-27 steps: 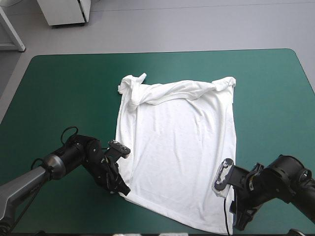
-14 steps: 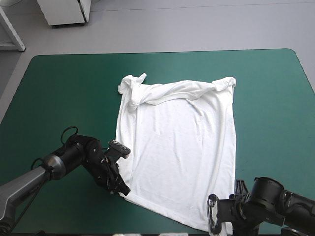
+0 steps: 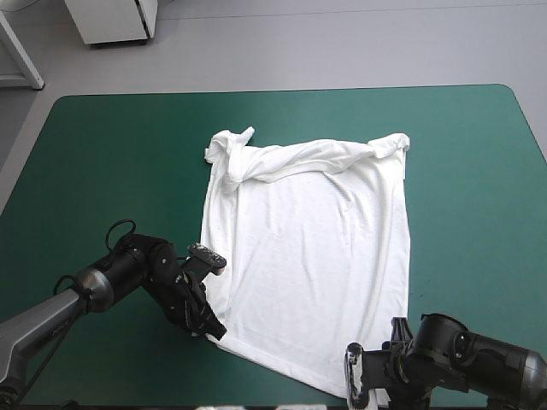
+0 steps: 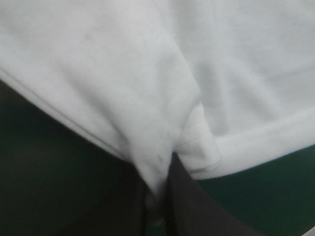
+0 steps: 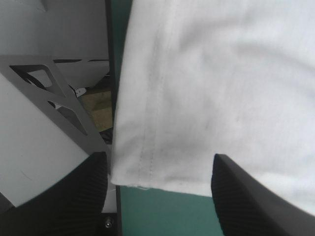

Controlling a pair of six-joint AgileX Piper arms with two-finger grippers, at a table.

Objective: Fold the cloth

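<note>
My right gripper has swung to the T-shirt's hem corner at the bench's near edge, spread ready to grasp; my left gripper pinches its own corner.

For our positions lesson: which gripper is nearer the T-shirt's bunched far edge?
Left. The left gripper pinches the T-shirt's near-left corner; the right gripper, open, straddles the near-right corner by the table's near edge, farther from the bunched far edge.
</note>
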